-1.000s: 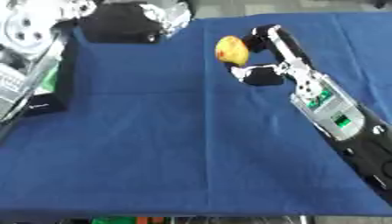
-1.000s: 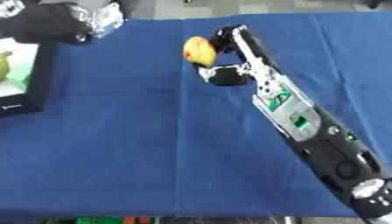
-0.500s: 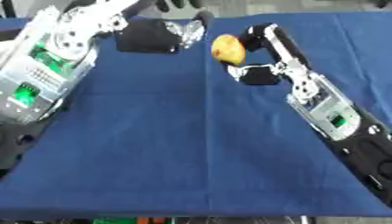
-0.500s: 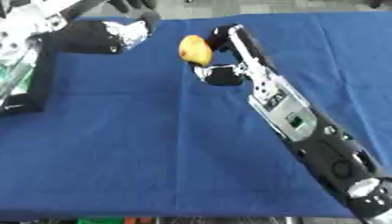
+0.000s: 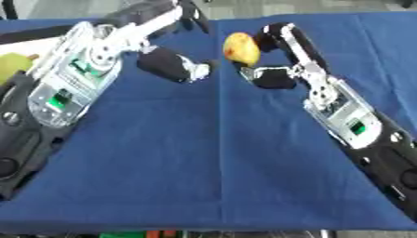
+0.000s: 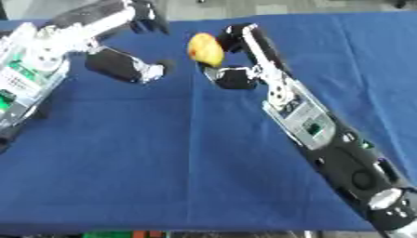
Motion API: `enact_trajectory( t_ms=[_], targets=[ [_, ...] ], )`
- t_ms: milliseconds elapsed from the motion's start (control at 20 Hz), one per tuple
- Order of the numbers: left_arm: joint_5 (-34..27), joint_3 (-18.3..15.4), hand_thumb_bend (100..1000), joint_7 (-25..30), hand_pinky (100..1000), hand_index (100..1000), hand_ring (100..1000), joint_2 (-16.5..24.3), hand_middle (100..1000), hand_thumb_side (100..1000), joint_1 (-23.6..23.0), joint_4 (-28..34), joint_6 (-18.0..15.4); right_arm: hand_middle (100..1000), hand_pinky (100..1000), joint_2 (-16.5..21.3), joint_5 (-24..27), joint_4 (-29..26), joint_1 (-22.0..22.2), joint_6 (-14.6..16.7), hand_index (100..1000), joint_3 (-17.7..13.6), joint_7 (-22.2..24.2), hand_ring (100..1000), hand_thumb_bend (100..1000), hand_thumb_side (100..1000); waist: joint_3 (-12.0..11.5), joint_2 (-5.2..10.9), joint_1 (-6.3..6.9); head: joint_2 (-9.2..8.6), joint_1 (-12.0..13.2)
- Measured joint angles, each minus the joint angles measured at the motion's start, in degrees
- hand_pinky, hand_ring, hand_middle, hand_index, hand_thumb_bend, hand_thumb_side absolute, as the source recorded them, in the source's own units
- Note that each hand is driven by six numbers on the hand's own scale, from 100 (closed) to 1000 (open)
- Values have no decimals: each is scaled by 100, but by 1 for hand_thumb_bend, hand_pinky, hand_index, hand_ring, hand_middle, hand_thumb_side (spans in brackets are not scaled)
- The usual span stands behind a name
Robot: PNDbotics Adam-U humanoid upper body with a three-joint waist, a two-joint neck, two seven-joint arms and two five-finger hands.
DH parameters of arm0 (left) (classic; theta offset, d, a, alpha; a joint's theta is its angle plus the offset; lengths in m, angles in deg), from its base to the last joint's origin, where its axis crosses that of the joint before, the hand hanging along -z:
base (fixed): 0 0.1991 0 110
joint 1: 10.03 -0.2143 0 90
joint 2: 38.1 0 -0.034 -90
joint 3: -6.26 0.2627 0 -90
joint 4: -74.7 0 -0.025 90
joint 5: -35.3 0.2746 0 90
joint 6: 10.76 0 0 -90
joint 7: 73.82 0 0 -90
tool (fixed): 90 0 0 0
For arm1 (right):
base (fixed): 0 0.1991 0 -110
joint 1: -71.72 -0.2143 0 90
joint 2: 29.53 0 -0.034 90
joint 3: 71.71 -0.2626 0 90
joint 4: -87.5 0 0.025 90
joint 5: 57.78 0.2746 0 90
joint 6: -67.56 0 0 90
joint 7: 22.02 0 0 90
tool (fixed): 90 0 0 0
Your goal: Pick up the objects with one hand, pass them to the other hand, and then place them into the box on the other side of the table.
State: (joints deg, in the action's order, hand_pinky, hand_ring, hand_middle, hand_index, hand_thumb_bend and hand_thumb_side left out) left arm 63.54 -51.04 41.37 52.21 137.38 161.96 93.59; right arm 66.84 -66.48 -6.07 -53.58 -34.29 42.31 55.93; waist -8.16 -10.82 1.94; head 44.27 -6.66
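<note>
Right hand [image 5: 273,56] is curled round the yellow fruit [image 5: 241,48], held above the blue cloth [image 5: 220,153] near its far edge; left hand [image 5: 167,51] sits just left of the fruit, fingers spread and empty, not touching; handover looks about to start. Bring your left palm under and around the fruit, close before the right lets go, keep the fruit level. Contact side of the fruit is hidden by right fingers; box left of the fruit is mostly covered by the left arm, only a green thing [image 5: 15,65] shows.
</note>
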Motion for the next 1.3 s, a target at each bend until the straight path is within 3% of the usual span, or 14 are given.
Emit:
enact_trajectory(
  t_ms=[450, 850, 1300],
  targets=[
    [542, 2, 476, -171, 793, 791, 805, -98, 783, 225, 2, -287, -430, 458, 687, -47, 111, 38, 0, 113, 515, 43, 43, 640, 372, 100, 4, 8, 12, 0, 2],
    [673, 3, 413, -537, 786, 781, 794, -104, 773, 216, 7, -187, -554, 459, 691, -54, 217, 71, 0, 227, 516, 85, 353, 642, 374, 100, 4, 8, 12, 0, 2],
    [584, 36, 410, -609, 785, 777, 792, -176, 773, 237, 52, -151, -518, 459, 690, -91, 227, 100, -28, 362, 516, 167, 561, 646, 368, 100, 28, 8, 15, 0, 6]
  ],
)
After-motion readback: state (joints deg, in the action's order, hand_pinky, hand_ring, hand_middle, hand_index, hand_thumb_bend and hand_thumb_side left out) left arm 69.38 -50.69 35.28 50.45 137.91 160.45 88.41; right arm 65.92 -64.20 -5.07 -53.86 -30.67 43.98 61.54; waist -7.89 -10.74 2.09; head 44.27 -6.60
